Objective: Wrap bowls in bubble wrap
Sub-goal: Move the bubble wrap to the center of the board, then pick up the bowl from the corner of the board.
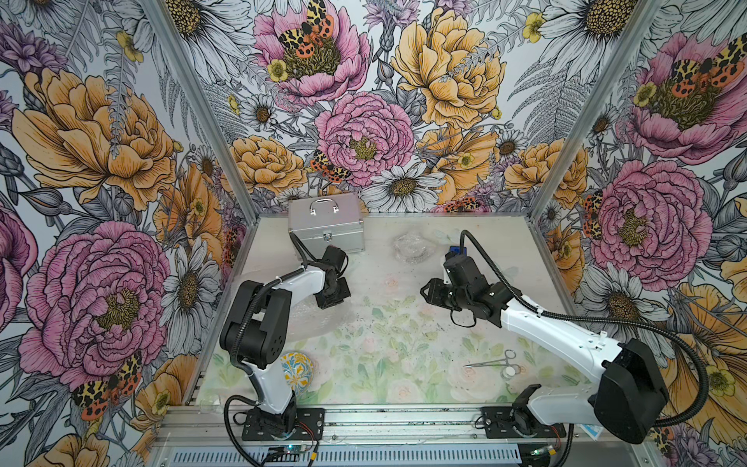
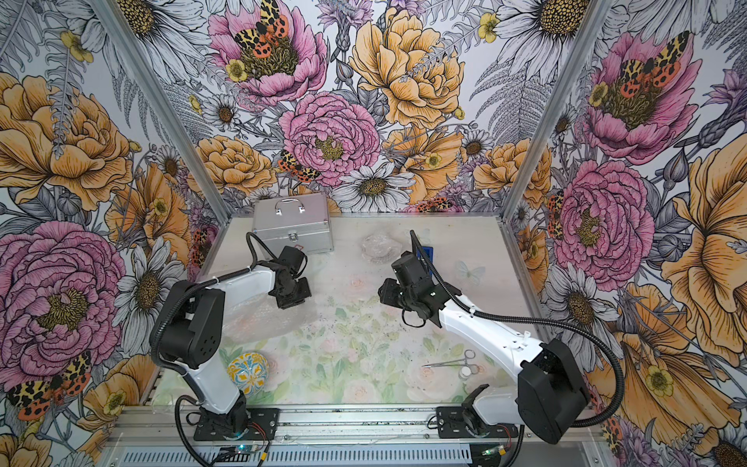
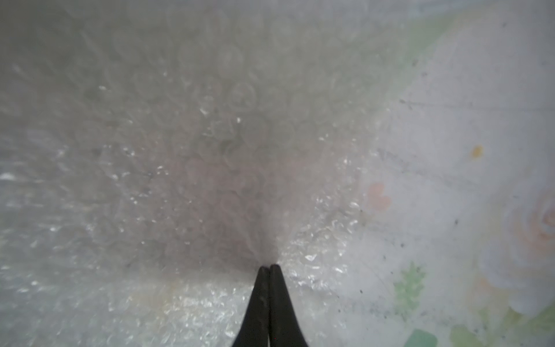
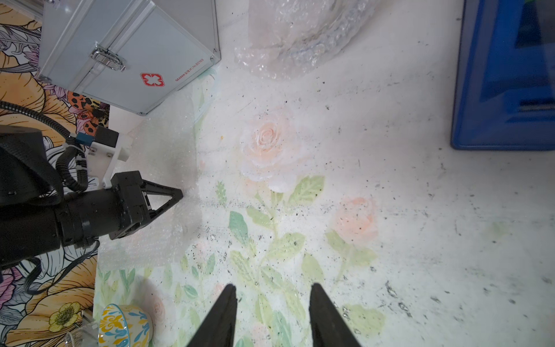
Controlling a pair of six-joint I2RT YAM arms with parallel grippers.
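A: State of left pincer point(image 3: 269, 266)?
B: Pressed together on wrap point(image 1: 323, 323) edge, left of centre; right pincer point(image 4: 271, 290) spread, empty.
A: And bowl point(image 2: 247, 372)?
B: Near-left corner, nearward of wrap; closer to left pincer.

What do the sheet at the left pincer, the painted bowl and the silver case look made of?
Sheet: thin clear plastic, glossy; small air bubbles and glints show. Bowl: probably glazed ceramic, going by the smooth painted blue-and-yellow pattern. Case: likely aluminium, matte silver panels with ribbed edges and a shiny latch.
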